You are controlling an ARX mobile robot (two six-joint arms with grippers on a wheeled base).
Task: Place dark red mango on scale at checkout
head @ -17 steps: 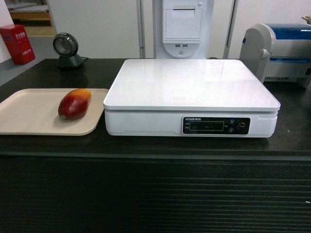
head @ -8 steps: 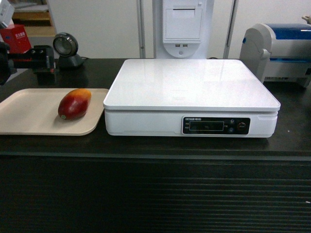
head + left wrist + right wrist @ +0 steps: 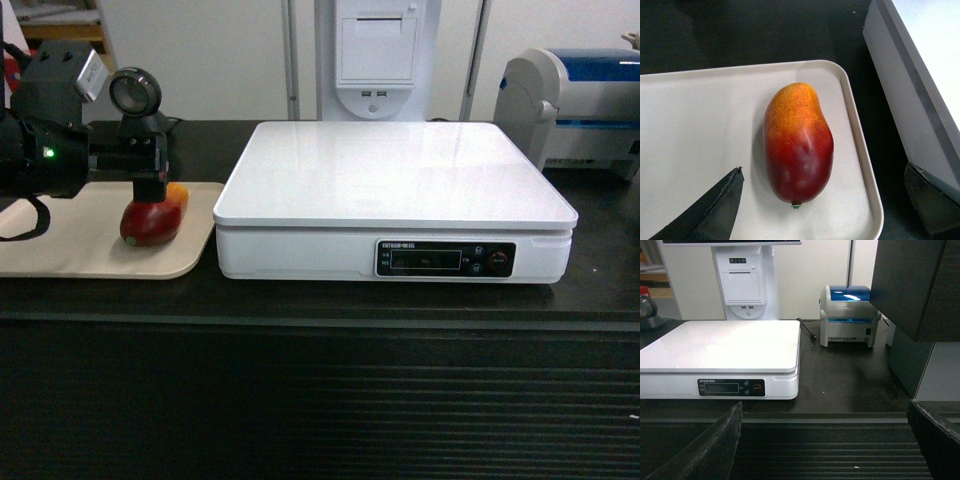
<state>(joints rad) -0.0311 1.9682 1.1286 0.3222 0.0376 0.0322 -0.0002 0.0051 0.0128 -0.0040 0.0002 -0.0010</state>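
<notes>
- The dark red mango (image 3: 799, 145) lies on its side on the beige tray (image 3: 700, 130), near the tray's right edge, yellow-orange end pointing to 12 o'clock in the left wrist view, stem end to 6 o'clock.
- The left gripper (image 3: 150, 170) hangs directly above the mango; its jaws are spread wide, with one fingertip at 8 o'clock of the fruit and the other at 4 o'clock, past the tray rim. Neither touches the fruit.
- In the head view the gripper hides the upper part of the mango; only the red body and a bit of the orange end show.
- The tray sits on the black tabletop (image 3: 300, 300) of the checkout, just beside the scale (image 3: 395, 175), which lies at 3 o'clock of the tray.
- The scale's white top carries nothing; its black display panel (image 3: 445, 259) faces the front.
- The right gripper (image 3: 825, 440) is held low in front of the ribbed counter face, jaws spread wide and holding nothing.
- A white-and-blue printer (image 3: 850, 315) stands at 2 o'clock of the scale.
</notes>
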